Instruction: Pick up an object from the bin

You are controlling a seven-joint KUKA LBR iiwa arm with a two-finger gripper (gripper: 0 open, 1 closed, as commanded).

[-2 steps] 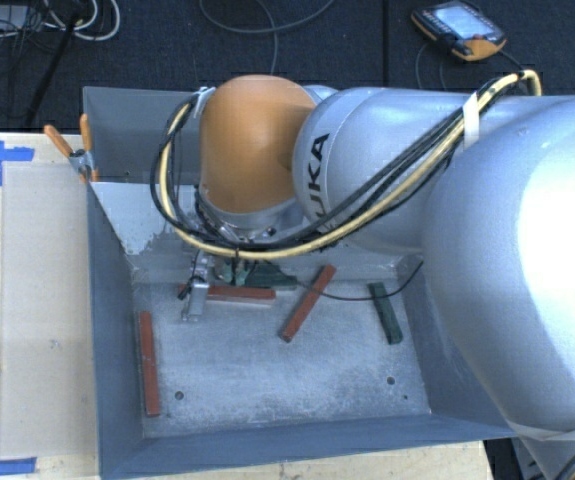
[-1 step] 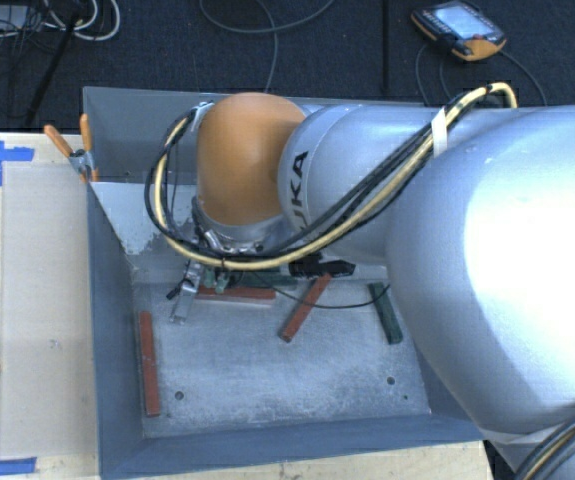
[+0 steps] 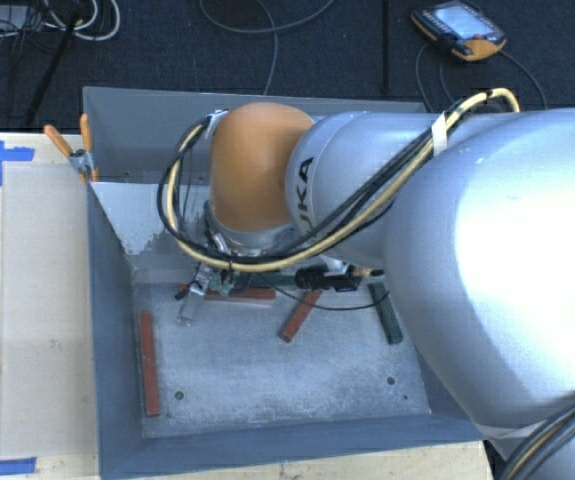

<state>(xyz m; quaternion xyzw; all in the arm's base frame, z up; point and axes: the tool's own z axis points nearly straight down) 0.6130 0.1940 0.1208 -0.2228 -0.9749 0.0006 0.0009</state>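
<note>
My gripper reaches down under the arm's wrist into the back left part of the bin, low over the floor. Right beside it lies a flat reddish-brown stick, partly under the wrist. A shorter brown stick lies slanted just to the right of that. A black object sits behind the short stick, half hidden by the arm. Nothing can be seen held in the gripper.
A long reddish-brown stick lies along the bin's left wall. A dark green stick lies at the right, next to the arm. The arm and its orange cover hide the back and right of the bin.
</note>
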